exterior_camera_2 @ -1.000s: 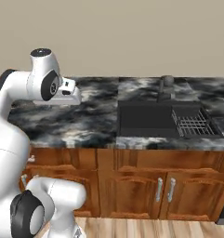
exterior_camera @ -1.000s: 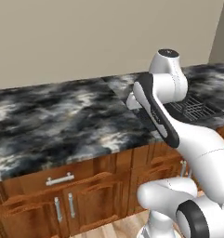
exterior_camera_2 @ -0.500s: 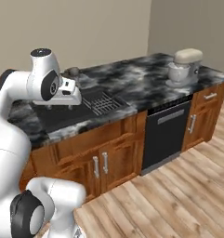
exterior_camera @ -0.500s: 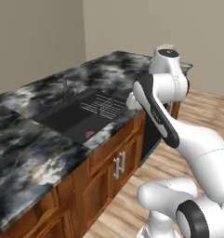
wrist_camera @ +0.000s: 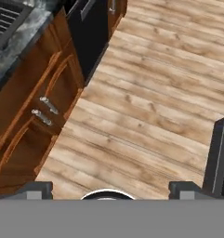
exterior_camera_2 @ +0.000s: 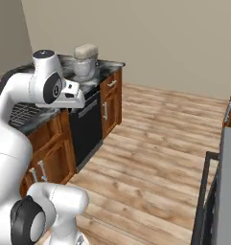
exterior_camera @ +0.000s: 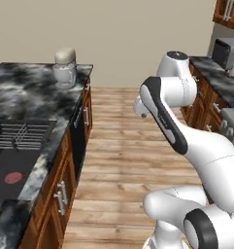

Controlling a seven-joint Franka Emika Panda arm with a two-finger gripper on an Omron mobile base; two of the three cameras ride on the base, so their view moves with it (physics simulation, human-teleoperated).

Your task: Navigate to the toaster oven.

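The two dark fingertips [wrist_camera: 39, 189] stand wide apart at the foot of the hand view, the open gripper [wrist_camera: 108, 190] holding nothing as it looks down on the wood plank floor [wrist_camera: 150, 102]. The white arm [exterior_camera: 172, 121] rises from the base, folds at a high elbow and carries the hand forward and downward over the aisle between two runs of cabinets. To its left, a dark marbled counter [exterior_camera: 26, 92] carries a sink [exterior_camera: 14, 155] with a wire rack [exterior_camera: 22, 133], a black dishwasher front [exterior_camera_2: 86, 129] and a grey stand mixer [exterior_camera: 65, 68]. The toaster oven [exterior_camera: 226, 52], a silver-grey box, sits on the far right-hand counter [exterior_camera: 220, 80], its darker front facing the aisle; its long axis cannot be judged at the frame edge.
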